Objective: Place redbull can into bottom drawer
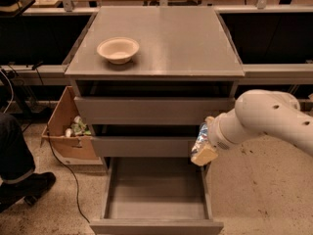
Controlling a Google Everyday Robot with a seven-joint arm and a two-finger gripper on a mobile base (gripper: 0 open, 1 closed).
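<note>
The redbull can [200, 138], blue and silver, sits in my gripper [202, 148], which is shut on it. The gripper hangs in front of the middle drawer's right end, just above the right rear corner of the bottom drawer [155, 191]. That drawer is pulled out and its grey tray interior shows with nothing in it. My white arm [264, 119] reaches in from the right. Part of the can is hidden by the gripper.
A beige bowl [118, 49] stands on the cabinet top [176, 43] at the left. The two upper drawers [146, 110] are closed. A cardboard box [68, 131] with clutter sits left of the cabinet. A person's leg and shoe [19, 180] are at the far left.
</note>
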